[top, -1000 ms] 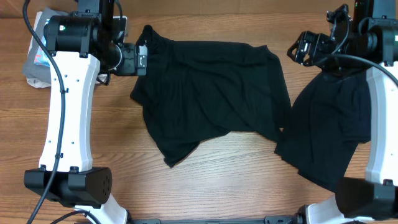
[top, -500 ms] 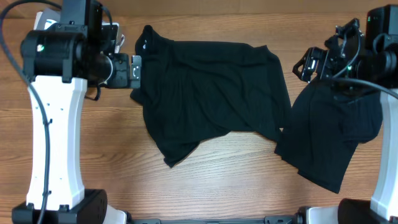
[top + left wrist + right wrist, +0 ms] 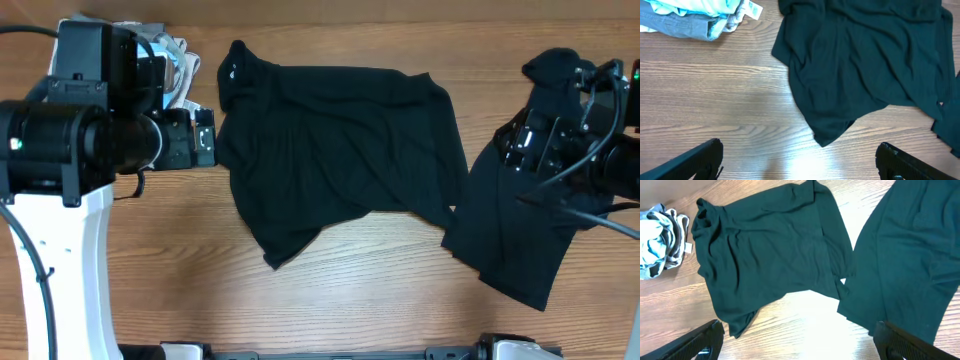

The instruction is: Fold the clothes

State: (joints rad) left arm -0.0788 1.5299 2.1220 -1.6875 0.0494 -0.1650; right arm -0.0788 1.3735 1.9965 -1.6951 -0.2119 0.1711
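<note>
**Two black shirts lie unfolded on the table; both grippers empty and wide open**

I see the wooden table (image 3: 340,300) from overhead. The left gripper (image 3: 799,146) and the right gripper (image 3: 799,325) each have their jaws spread fully apart, and neither is touching or holding anything.

One shirt (image 3: 340,150) lies rumpled in the middle of the table. A small white mark (image 3: 232,71) sits at its far left corner, which I take to be the neck end. From there its long axis runs left to right, with the opposite edge at the right. A loose pointed flap hangs toward the near left. I cannot tell whether that flap is a sleeve or a hem corner.

A second shirt (image 3: 520,230) lies at the right, partly under the right arm. Its long axis runs far to near, leaning slightly left at the near end. Its left edge touches or just overlaps the first shirt's right edge.

A small pile (image 3: 178,62) of pale clothes sits at the far left, just beside the left arm.

I judge the fabric light, thin and limp. It will sag and bunch when lifted, and it should slide easily over the wood. It is not fragile. I would pinch it at edges or corners, one gripper at each end of an edge, never mid-panel. On the middle shirt I would take the two left corners or the two right corners.
</note>
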